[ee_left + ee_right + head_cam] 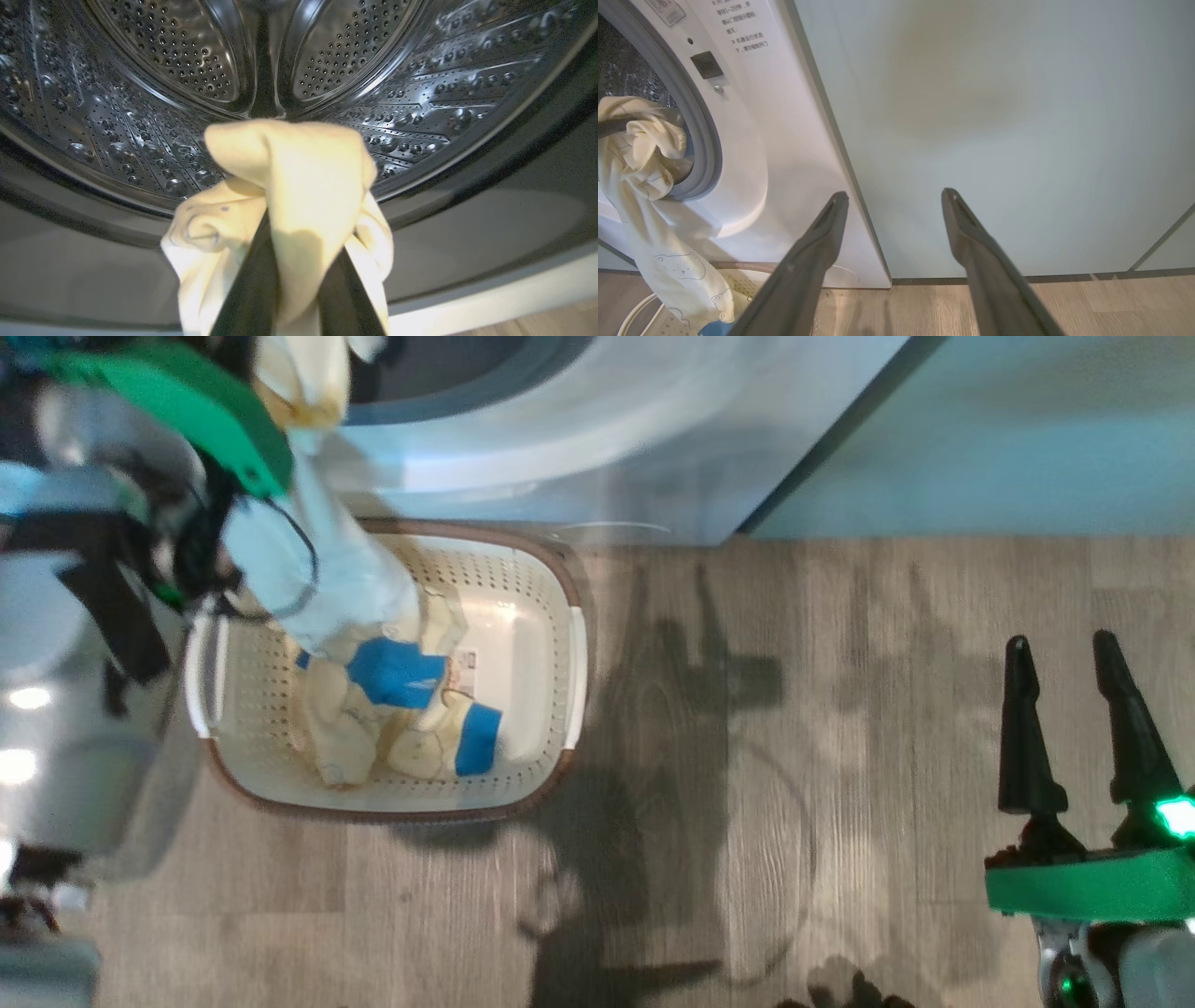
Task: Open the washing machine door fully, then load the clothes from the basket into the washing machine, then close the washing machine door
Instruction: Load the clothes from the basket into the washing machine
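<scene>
The left gripper (302,242) is clamped on a cream garment (289,172). Its two dark fingers (252,289) are buried in a bunched fold, so the cloth hides their tips. The bunch sits at the mouth of the washing machine (579,439), just over the lower lip of the grey gasket (707,144), with the steel drum (140,116) open ahead. As I judge it, the step is to get this piece properly inside, and doing that well means not letting go here. In the right wrist view most of the garment hangs outside, trailing down the white front toward the basket (551,616), and that hanging weight would likely drag it back over the lip. It would be better to raise the grip and push deep past the gasket, toward the drum's back wall, so the tail is drawn up and over the rim. The fingers should part only once the bulk lies on the drum floor, and they should keep off the raised paddle at the drum's centre. The garment's lower end reaches the basket; I cannot tell whether it touches the pile there. The basket stands on the wooden floor (747,756) just in front of the washer, below the left arm. The remaining clothes (392,709), cream with blue patches, lie in its left half, below and behind the left gripper. The right gripper (1061,644) hangs well apart to the right, jaws spread and holding nothing, facing the pale green cabinet (994,116).
</scene>
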